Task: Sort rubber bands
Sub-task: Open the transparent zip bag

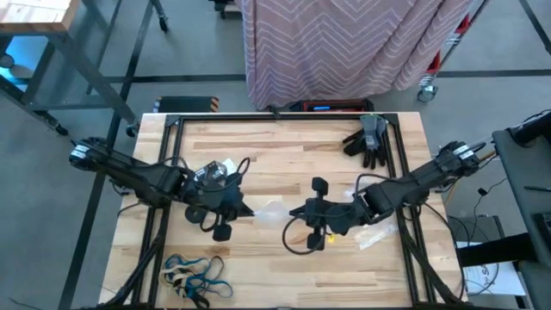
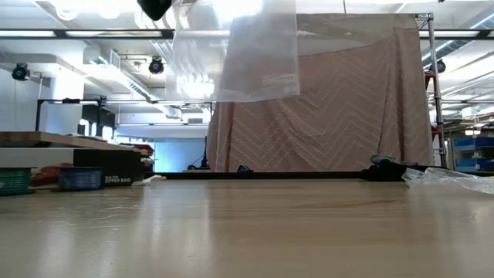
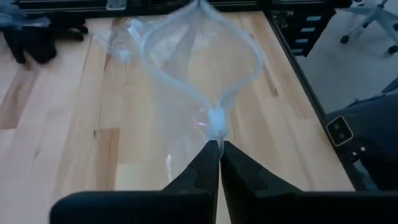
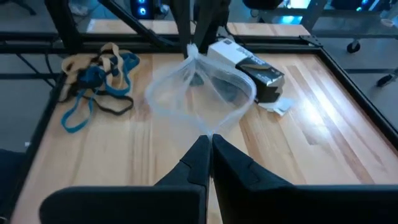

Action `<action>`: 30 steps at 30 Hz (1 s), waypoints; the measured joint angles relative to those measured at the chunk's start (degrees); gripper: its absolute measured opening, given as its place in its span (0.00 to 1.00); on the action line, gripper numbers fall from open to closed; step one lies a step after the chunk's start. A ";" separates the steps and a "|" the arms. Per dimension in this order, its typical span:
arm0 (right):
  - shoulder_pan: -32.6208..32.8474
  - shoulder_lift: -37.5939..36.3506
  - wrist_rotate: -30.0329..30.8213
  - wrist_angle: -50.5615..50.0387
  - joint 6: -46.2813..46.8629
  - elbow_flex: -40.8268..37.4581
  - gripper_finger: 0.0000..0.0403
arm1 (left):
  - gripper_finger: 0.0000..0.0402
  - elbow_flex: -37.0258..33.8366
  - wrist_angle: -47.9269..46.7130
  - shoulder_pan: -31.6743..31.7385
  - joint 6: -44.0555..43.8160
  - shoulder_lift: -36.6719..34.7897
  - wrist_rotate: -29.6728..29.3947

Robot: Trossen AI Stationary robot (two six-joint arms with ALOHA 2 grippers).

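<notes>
table (image 1: 284,164): pale matt wood | bag (image 4: 202,93): clear glossy plastic | curtain (image 1: 344,43): cloth

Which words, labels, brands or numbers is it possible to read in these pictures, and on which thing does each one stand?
"ZIPPER BAG": on the dark box at the table's far edge in the low view; a smaller line above it is too small to read.
Print on the black-and-white box in the right wrist view: too blurred to read.
Square mark on the dark part in the left wrist view: a sign, no words.
Nothing else is readable.
</notes>
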 joint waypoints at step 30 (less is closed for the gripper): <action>-1.87 5.37 -8.25 -2.61 2.98 -0.02 0.00 | 0.00 -0.08 6.52 -0.11 2.80 7.54 -3.91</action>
